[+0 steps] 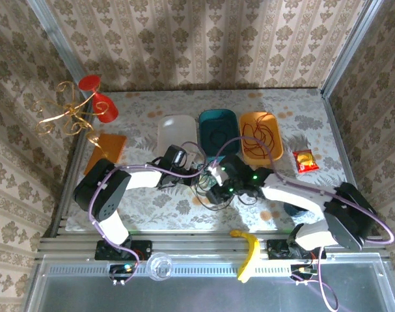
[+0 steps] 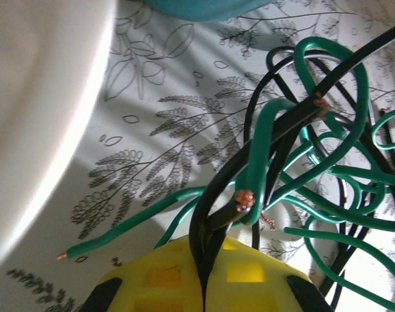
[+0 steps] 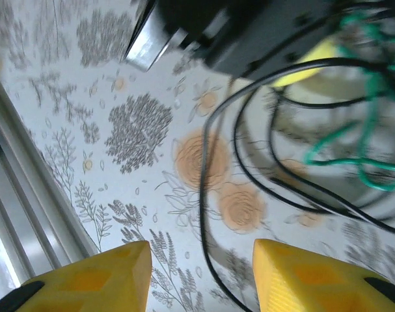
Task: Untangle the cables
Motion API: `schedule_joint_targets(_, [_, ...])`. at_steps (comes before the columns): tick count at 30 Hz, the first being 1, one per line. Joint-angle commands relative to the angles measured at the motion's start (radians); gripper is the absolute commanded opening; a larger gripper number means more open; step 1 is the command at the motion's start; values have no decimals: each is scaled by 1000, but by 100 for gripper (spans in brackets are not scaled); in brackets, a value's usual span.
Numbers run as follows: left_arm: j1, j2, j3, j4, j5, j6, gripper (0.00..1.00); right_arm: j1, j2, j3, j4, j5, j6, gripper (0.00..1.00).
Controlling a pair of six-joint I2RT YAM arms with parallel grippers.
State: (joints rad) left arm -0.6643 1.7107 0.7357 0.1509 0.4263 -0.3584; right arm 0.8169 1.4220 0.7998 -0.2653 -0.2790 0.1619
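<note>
Red cable point(image 1: 257, 140) is seen coiled in the orange tray point(image 1: 275, 123) at the top view's upper right. The left gripper point(image 1: 196, 174) and right gripper point(image 1: 211, 185) are met over a dark tangle at centre.

In the left wrist view, black cable point(image 2: 213, 195) is pinched between closed fingers point(image 2: 249, 286), with green cable point(image 2: 259, 143) looped at right.

In the right wrist view, fingers point(image 3: 99, 279) are part open with nothing held, and black cable is seen passing between them.

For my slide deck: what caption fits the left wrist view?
Left gripper pinching a black cable amid tangled green cable loops above the floral tablecloth.
</note>
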Motion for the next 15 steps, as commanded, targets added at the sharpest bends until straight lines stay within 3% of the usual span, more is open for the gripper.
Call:
schedule_joint_targets(1, [-3, 55, -7, -60, 132, 1, 0, 36, 88, 54, 50, 27, -58, 48])
schedule_joint_targets(15, [5, 92, 29, -49, 210, -13, 0, 53, 354, 154, 196, 34, -38, 51])
